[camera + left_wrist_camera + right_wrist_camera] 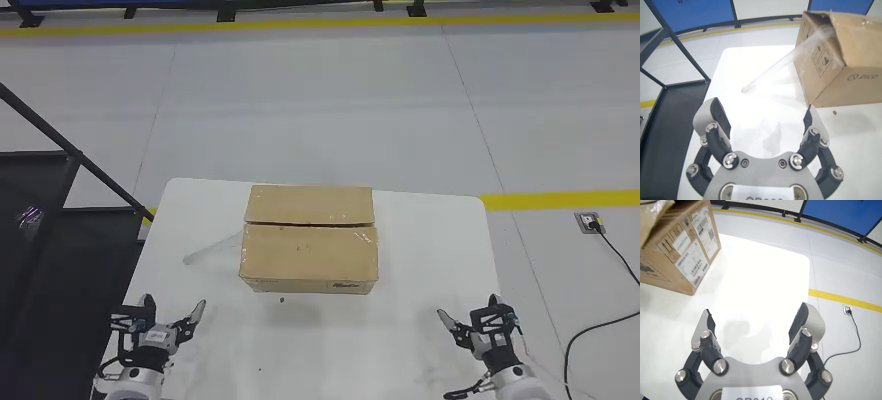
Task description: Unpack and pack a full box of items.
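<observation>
Box (309, 238) sits mid-table, nearer the far edge than the near one, with its long side facing the robot. The top flaps are down and meet at a seam along the lid. In the left wrist view the flap at the box's left end looks slightly lifted.

A clear tape strip (776, 66) hangs from that end, and its free tip touches the table (420, 300) on the left side. A small brown scrap (834, 112) lies just beside the box's near face.

Left gripper (762, 106) is near the near-left corner, fingers spread wide, holding nothing, well apart from the box. Right gripper (755, 309) is near the near-right corner, also spread wide and empty, well apart from the box.

Progress looks like the very start. The tape seems peeled loose, but the flaps are not opened and no items are out on the table. Opening, unpacking and repacking all look left to do. Contents are hidden.
</observation>
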You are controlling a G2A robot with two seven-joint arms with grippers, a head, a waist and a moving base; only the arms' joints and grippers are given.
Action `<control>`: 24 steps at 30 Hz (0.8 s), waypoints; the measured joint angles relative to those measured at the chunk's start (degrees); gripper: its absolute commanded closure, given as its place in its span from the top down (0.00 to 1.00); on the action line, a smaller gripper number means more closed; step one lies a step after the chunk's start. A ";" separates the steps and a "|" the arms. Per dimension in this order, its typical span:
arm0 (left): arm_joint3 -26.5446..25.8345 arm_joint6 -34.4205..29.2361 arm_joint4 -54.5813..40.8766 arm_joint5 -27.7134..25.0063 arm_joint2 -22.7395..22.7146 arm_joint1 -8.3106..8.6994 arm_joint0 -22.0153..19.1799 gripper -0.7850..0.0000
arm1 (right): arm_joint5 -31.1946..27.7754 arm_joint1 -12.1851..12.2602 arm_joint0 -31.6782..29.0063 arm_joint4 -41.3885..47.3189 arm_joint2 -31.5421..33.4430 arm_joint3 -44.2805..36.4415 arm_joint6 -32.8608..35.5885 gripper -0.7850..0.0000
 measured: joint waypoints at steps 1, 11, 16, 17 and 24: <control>0.10 0.76 -0.30 -0.67 -0.27 0.01 -0.40 1.00 | -0.57 -0.08 0.76 1.20 -0.57 -0.61 1.12 1.00; 3.04 2.28 -16.21 -15.80 -5.82 0.59 -4.46 1.00 | -5.19 -1.05 12.30 19.26 -5.87 -3.36 11.63 1.00; 2.96 2.35 -10.55 -13.93 -5.71 0.58 -4.41 1.00 | -5.26 -1.04 12.45 19.01 -5.85 -3.40 11.85 1.00; 2.96 2.35 -10.61 -13.98 -5.71 0.58 -4.41 1.00 | -5.26 -1.04 12.45 19.01 -5.85 -3.39 11.83 1.00; 2.77 2.05 -11.36 -14.17 -5.29 0.52 -4.67 1.00 | -7.83 -1.17 12.64 23.16 -4.92 -1.84 10.00 1.00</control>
